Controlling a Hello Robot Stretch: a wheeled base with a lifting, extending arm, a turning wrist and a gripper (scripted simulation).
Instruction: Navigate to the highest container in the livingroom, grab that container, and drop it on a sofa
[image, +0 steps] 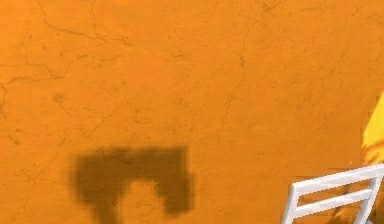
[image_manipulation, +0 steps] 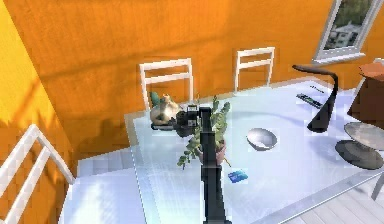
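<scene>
The arm (image_manipulation: 207, 185) reaches across the glass table (image_manipulation: 300, 185), passing right against the potted plant (image_manipulation: 208, 148). The gripper (image_manipulation: 163, 124) sits just left of the plant, at a tan rounded thing (image_manipulation: 166, 104) that is probably the container, up and left of the plant. It rests on the glass by the fingers, so I cannot tell whether anything is held. Lifting or retracting could drag the arm through the plant's leaves and topple it, or a poor grip could knock the container over.
</scene>
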